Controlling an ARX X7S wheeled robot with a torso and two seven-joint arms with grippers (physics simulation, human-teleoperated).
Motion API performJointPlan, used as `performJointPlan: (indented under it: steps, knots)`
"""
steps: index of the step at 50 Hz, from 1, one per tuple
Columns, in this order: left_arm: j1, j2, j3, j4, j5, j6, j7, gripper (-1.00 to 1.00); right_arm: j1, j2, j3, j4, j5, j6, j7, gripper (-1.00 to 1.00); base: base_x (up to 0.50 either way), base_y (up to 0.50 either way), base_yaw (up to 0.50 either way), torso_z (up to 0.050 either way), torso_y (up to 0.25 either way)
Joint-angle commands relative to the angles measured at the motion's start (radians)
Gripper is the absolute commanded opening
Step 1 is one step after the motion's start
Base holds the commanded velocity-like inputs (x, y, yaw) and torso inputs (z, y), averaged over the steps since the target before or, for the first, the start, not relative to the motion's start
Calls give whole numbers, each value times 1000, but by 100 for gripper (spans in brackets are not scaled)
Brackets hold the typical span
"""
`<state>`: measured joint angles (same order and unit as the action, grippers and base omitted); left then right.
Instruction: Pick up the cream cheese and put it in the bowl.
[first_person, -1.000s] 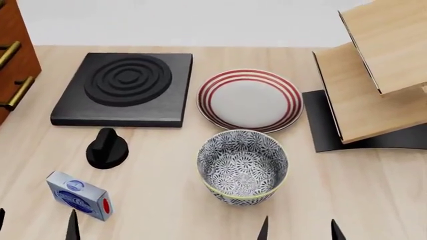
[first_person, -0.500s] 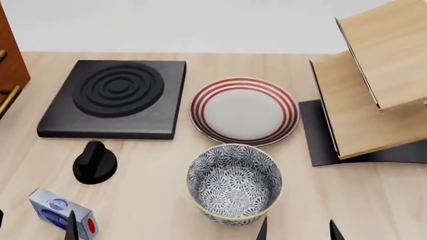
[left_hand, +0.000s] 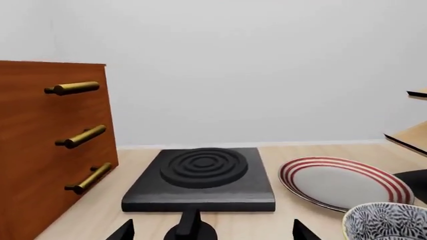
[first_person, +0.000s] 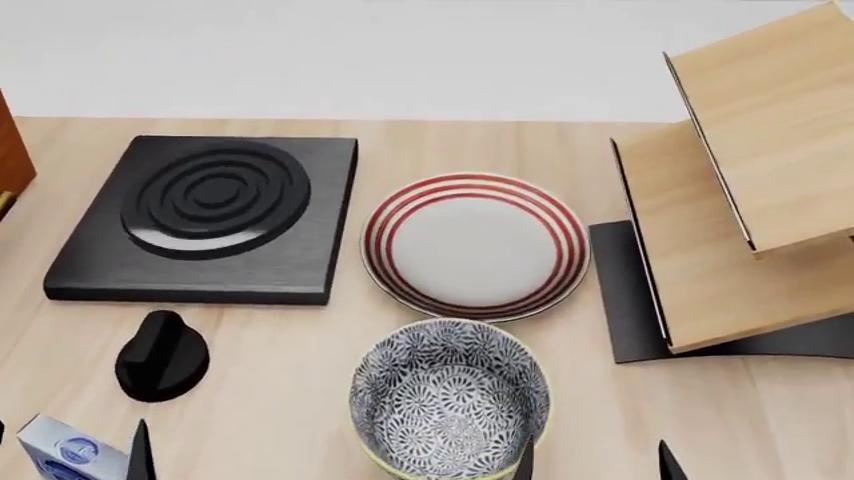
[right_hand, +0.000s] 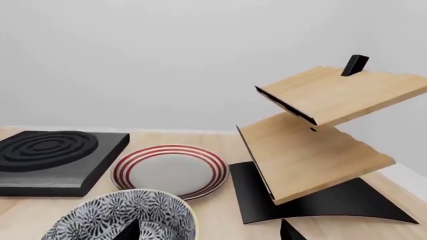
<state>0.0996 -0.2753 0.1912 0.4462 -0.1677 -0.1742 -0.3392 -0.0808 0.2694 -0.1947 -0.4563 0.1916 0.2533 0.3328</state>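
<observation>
Cream cheese: the cream cheese (first_person: 67, 457) stands at the near left edge of the head view, partly cut off by the frame, well apart from the bowl.
Bowl: the bowl (first_person: 450, 406) sits upright near the middle of the near table, empty, mouth open to receive the box.
Left gripper: the left gripper (left_hand: 208, 231) shows only two dark fingertips spread wide apart, so the jaws are open and hold nothing; in the head view one tip sits just right of the box.
Right gripper: the right gripper (right_hand: 210, 231) also shows two separated tips, jaws open and empty, one tip over the bowl's near right rim.
Why so: I judge the left arm is placed for the pickup, being on the box's side.
Knob: a black knob (first_person: 162, 356) stands just beyond the box, between it and the stove plate (first_person: 200, 217); a reach from the far side would meet it.
Plate: the red-ringed plate (first_person: 474, 245) lies beyond the bowl, nearly touching its far rim.
Shelf: a tilted wooden shelf (first_person: 727, 190) fills the right, clear of the path.
Drawers: a brown drawer cabinet (left_hand: 47, 150) stands at far left.
</observation>
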Motion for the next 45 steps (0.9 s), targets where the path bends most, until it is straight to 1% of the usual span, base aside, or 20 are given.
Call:
performJointPlan:
  steps: [1, 9, 10, 12, 17, 18, 21, 22, 24, 26, 30, 31, 32, 33, 34, 35, 36, 37, 45]
  knots:
    - [0, -2, 5, -16, -2, 14, -3, 100, 2, 4, -3, 2, 5, -1, 4, 100, 133, -51, 0, 0, 0]
    - [0, -5, 8, -12, -16, 3, 0, 100, 3, 7, -2, -1, 10, 1, 8, 100, 133, -51, 0, 0, 0]
    - [-8, -9, 5, 24, -19, -38, -10, 100, 2, 8, -2, -2, 12, 1, 7, 100, 133, -51, 0, 0, 0]
    - [0, -7, 9, -6, -12, -1, -6, 100, 1, 9, -3, -4, 11, 1, 9, 100, 131, -53, 0, 0, 0]
    - [3, -7, 10, -11, -6, 11, -11, 100, 0, 11, -2, -2, 14, -4, 10, 100, 133, -81, 0, 0, 0]
    - [-2, -11, 7, 18, -16, -22, -15, 100, -1, 11, -3, -2, 14, -5, 11, 100, 129, -86, 0, 0, 0]
    - [1, -8, 9, -13, -11, 9, -13, 100, 0, 11, -3, 4, 14, -8, 11, 100, 133, -86, 0, 0, 0]
    - [-8, -15, 4, 45, -21, -55, -25, 100, 0, 11, -3, 4, 14, -8, 11, 100, 129, -86, 0, 0, 0]
    - [-9, -16, 4, 48, -22, -58, -26, 100, -1, 12, -3, 5, 15, -9, 11, 100, 131, -88, 0, 0, 0]
    - [5, -9, 8, -17, -10, 20, -16, 100, -1, 12, -3, 4, 16, -10, 12, 100, 133, -88, 0, 0, 0]
    - [4, -9, 10, -26, -9, 27, -17, 100, -1, 13, -6, 6, 14, -12, 15, 100, 130, -88, 0, 0, 0]
    - [-4, -17, 5, 28, -26, -33, -23, 100, -2, 13, -6, 7, 14, -14, 15, 100, 133, -86, 0, 0, 0]
    - [-5, -18, 5, 30, -26, -36, -24, 100, -2, 14, -6, 8, 14, -14, 15, 100, 133, -86, 0, 0, 0]
    - [4, -12, 10, -16, -13, 18, -19, 100, 1, 12, -4, 12, 20, -14, 14, 100, 133, -86, 0, 0, 0]
    - [4, -12, 10, -19, -12, 20, -19, 100, 1, 13, -5, 12, 20, -14, 14, 100, 133, -86, 0, 0, 0]
    - [-5, -18, 4, 24, -25, -29, -27, 100, 1, 13, -8, 10, 18, -13, 15, 100, 129, -86, 0, 0, 0]
    - [-5, -18, 4, 26, -26, -31, -28, 100, 1, 14, -8, 10, 18, -13, 15, 100, 129, -86, 0, 0, 0]
    - [5, -12, 9, -24, -15, 27, -20, 100, -2, 15, -10, 6, 14, -12, 17, 100, 133, -82, 0, 0, 0]
    - [6, -14, 13, -29, -14, 34, -22, 100, -3, 17, -8, 8, 21, -16, 19, 100, 135, -86, 0, 0, 0]
